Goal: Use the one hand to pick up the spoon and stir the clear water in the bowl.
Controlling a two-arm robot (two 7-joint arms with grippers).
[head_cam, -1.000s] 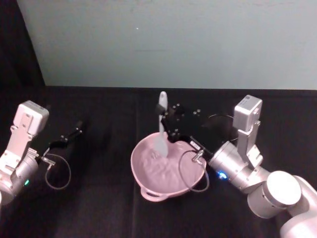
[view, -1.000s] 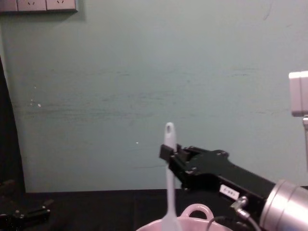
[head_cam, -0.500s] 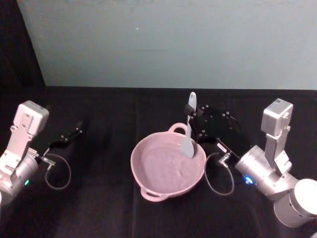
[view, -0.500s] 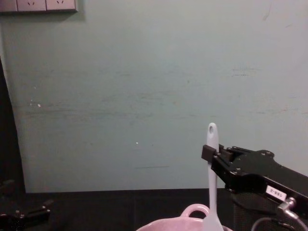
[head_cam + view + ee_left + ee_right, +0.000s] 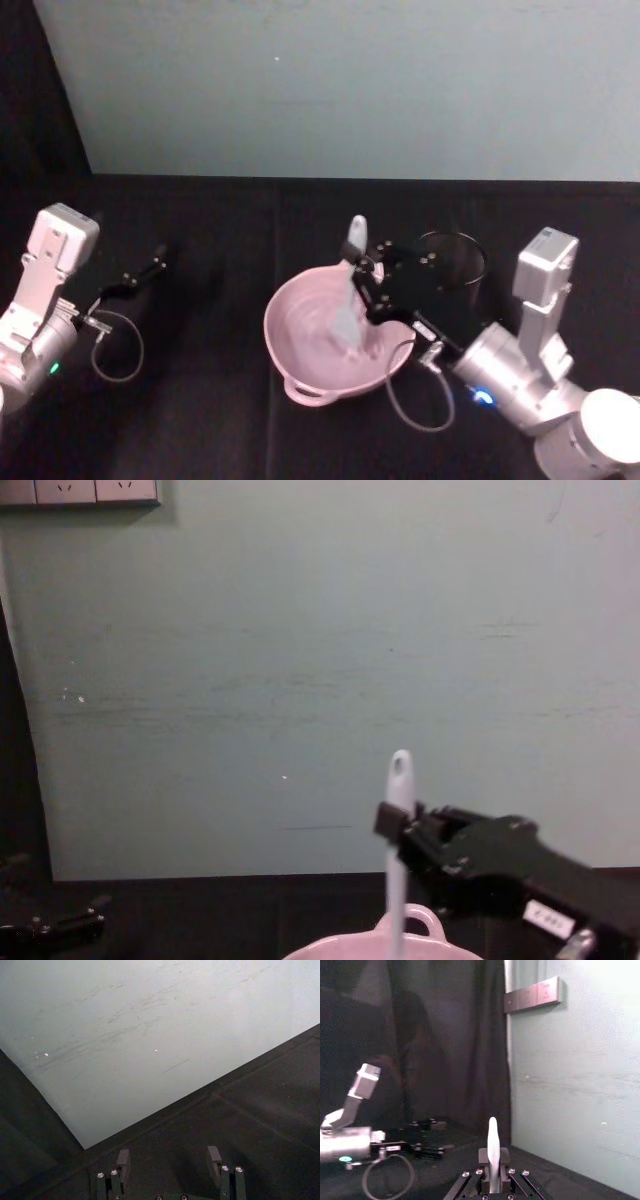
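Note:
The pale pink bowl (image 5: 300, 345) sits mid-table, its water rippled; its rim (image 5: 345, 950) and loop handle (image 5: 410, 920) show at the bottom of the chest view. The white spoon (image 5: 351, 275) stands nearly upright, head down in the water and holed end up (image 5: 399, 780). My right gripper (image 5: 366, 280) reaches over the bowl from the right and is shut on the spoon's handle (image 5: 493, 1152) at mid-length. My left gripper (image 5: 135, 276) rests far off at the left, fingers (image 5: 122, 1162) apart with nothing between them.
A black wire-mesh cup (image 5: 455, 258) stands just behind and right of the bowl, close to my right arm. Black cloth covers the table up to the pale green wall. My left arm (image 5: 350, 1132) shows across the table in the right wrist view.
My right gripper swung the spoon from the bowl's left side out to its far-right rim, then back and down toward the middle. The left arm has stayed still.

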